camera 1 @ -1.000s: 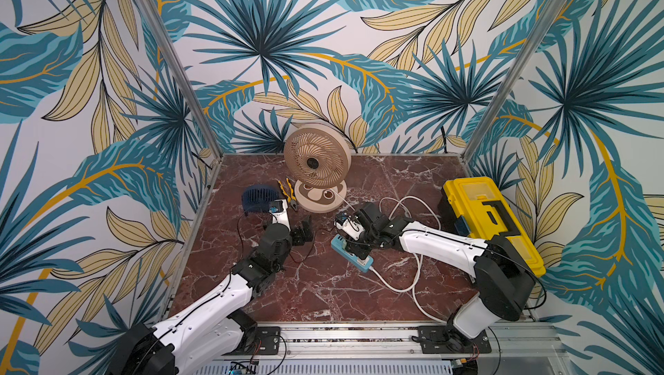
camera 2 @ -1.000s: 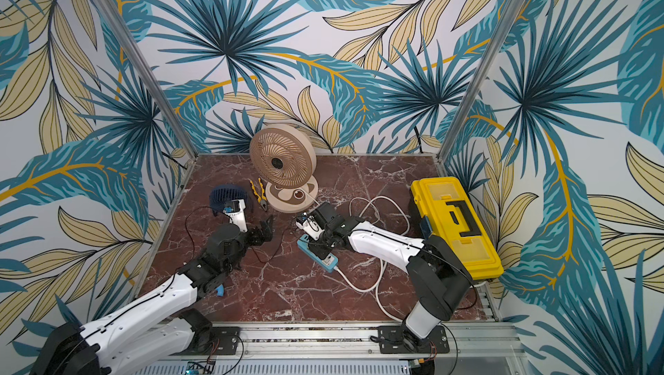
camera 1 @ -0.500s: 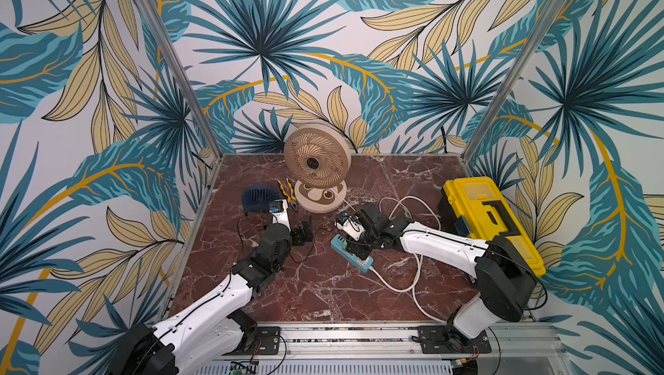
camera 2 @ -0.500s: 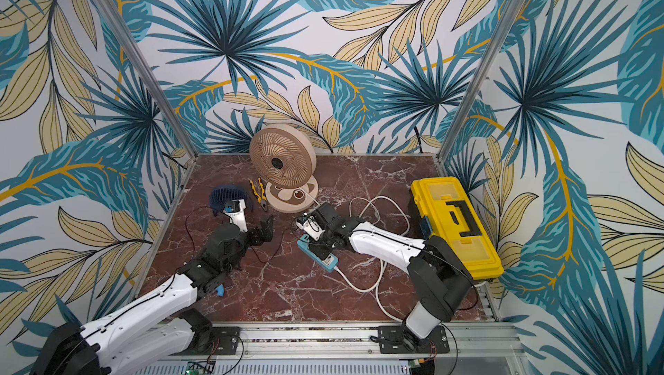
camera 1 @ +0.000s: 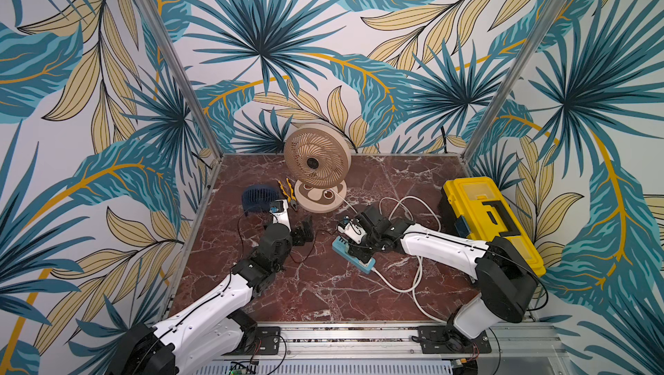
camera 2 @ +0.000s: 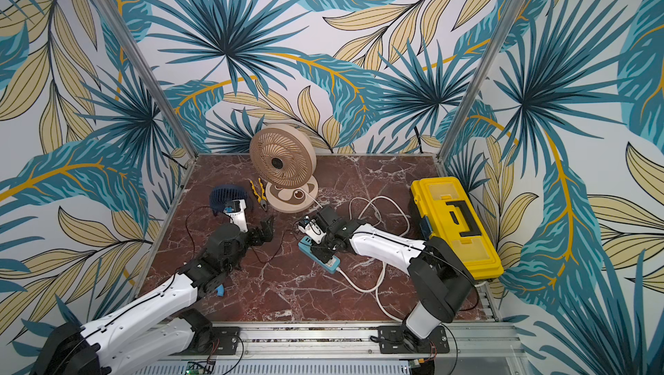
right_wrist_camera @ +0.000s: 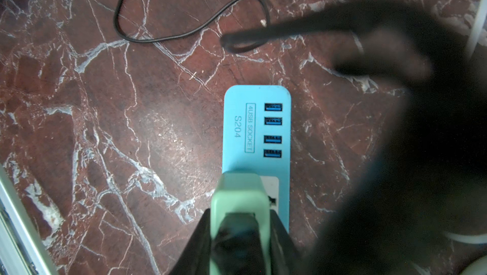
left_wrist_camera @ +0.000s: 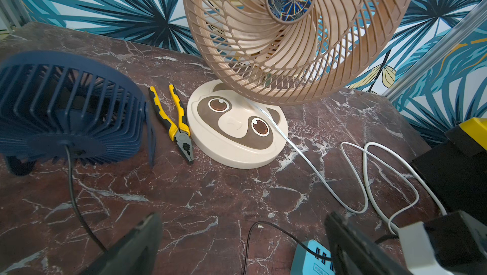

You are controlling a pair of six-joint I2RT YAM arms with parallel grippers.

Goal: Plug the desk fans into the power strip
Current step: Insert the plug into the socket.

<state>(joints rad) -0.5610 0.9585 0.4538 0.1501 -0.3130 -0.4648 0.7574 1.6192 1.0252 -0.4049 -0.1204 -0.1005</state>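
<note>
At the back of the marble table [camera 1: 323,294] the beige desk fan [camera 1: 316,161] is set upright. Near the middle the light-blue power strip [right_wrist_camera: 253,128] is laid flat. The left gripper [left_wrist_camera: 243,231] is held spread and empty. A pale-green plug [right_wrist_camera: 237,194] is pinched by the right gripper [right_wrist_camera: 239,234] at a socket, possibly seated.

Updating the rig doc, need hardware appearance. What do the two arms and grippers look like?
They match. The left arm and right arm have white link shells, black joint housings and a thin black cable along each white link. The left gripper and right gripper have black, tapering fingers. A white camera module sits on each wrist. No readable markings.
</note>
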